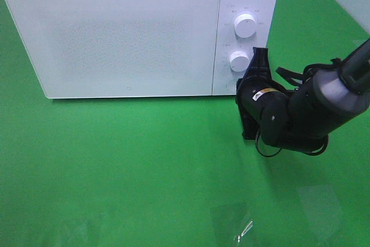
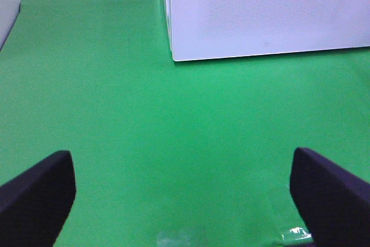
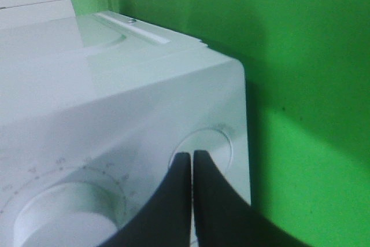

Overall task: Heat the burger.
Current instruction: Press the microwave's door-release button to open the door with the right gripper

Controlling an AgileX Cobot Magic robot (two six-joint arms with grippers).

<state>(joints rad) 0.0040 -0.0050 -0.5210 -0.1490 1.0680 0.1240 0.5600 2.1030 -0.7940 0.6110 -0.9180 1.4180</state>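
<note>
Cannot tell where the burger lies: unseen in all three views, so no placing against either pincer, and no reading of heading or long axis.

Upper left of the high view: white microwave (image 1: 115,33) on the green tabletop (image 1: 144,172), door closed, inside hidden behind the frosted front. Right of the door, two white dials, upper dial (image 1: 245,25) above lower dial (image 1: 239,60).

Right arm (image 1: 312,108) reaching in from the right edge toward the control panel. Right gripper (image 3: 192,157) clenched, jaws pressed together on nothing, tips at the round button (image 3: 203,143) in the panel's lower corner, just beside the lower dial.

Left gripper (image 2: 185,201) released, fingers (image 2: 34,195) spread wide over bare green, well apart from the microwave's near corner.
</note>
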